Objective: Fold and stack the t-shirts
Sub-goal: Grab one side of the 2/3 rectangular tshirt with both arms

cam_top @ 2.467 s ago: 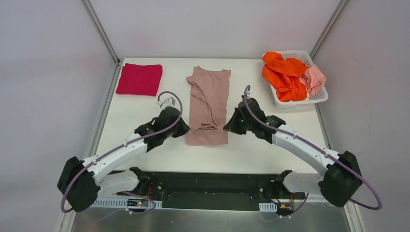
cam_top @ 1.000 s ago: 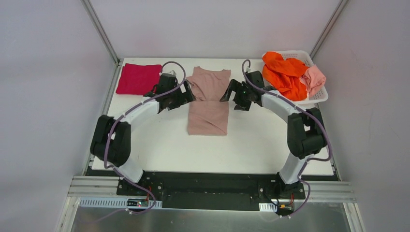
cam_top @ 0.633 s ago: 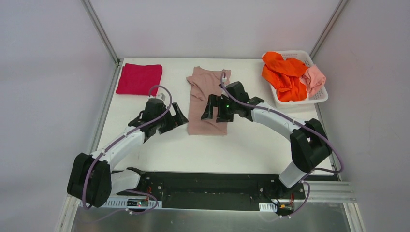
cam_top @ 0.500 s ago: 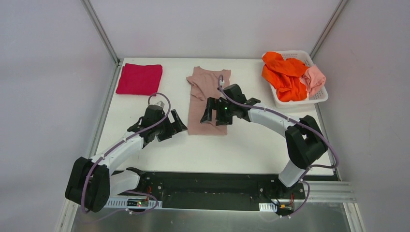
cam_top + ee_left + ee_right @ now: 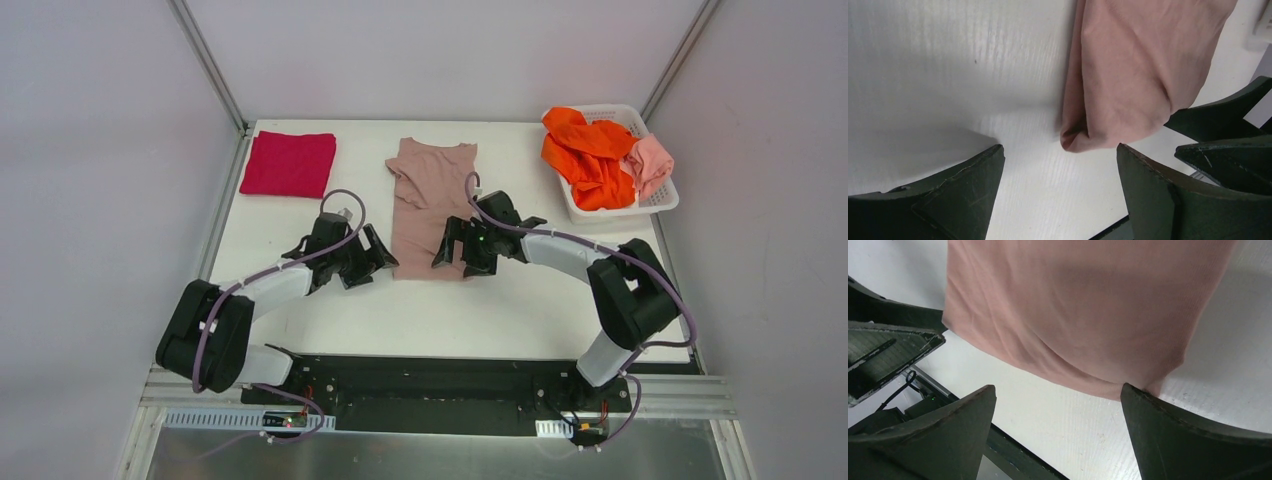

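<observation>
The dusty-pink t-shirt lies folded into a long strip down the middle of the table, its print hidden. My left gripper is low at the strip's near left corner, open, with that corner just ahead of its fingertips. My right gripper is at the near right corner, open, its right finger touching the hem of the dusty-pink t-shirt. A crimson t-shirt lies folded at the back left. Orange and salmon-pink t-shirts sit crumpled in the basket.
The white lattice basket stands at the back right corner. The white table ends close behind both grippers at a dark front rail. Grey walls close the sides and back.
Both arms have come down to the strip's near corners. The left jaws have opened wide. The pink strip lies where it was.
</observation>
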